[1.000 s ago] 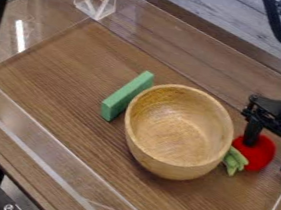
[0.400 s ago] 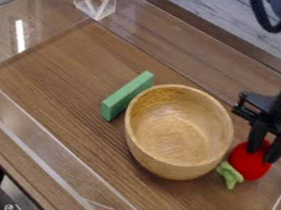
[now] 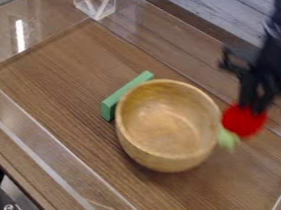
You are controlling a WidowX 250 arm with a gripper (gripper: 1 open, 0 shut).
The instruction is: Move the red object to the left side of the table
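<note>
The red object [image 3: 242,120], a small round toy fruit with a green leafy stub, hangs in the air just off the right rim of the wooden bowl [image 3: 167,127]. My gripper [image 3: 248,107] points straight down and is shut on the fruit's top, with the black fingers blurred by motion. The table [image 3: 67,75] is dark wood grain, and its far side lies beyond the bowl.
A flat green block [image 3: 125,96] lies against the bowl's left side. A small clear stand [image 3: 93,0] sits at the back left corner. Low clear acrylic walls [image 3: 11,50] border the tabletop on the left, front and right.
My gripper closed on the red object at the bowl's right, lifted it off the table and carried it up and left. The bowl shifted slightly left.
</note>
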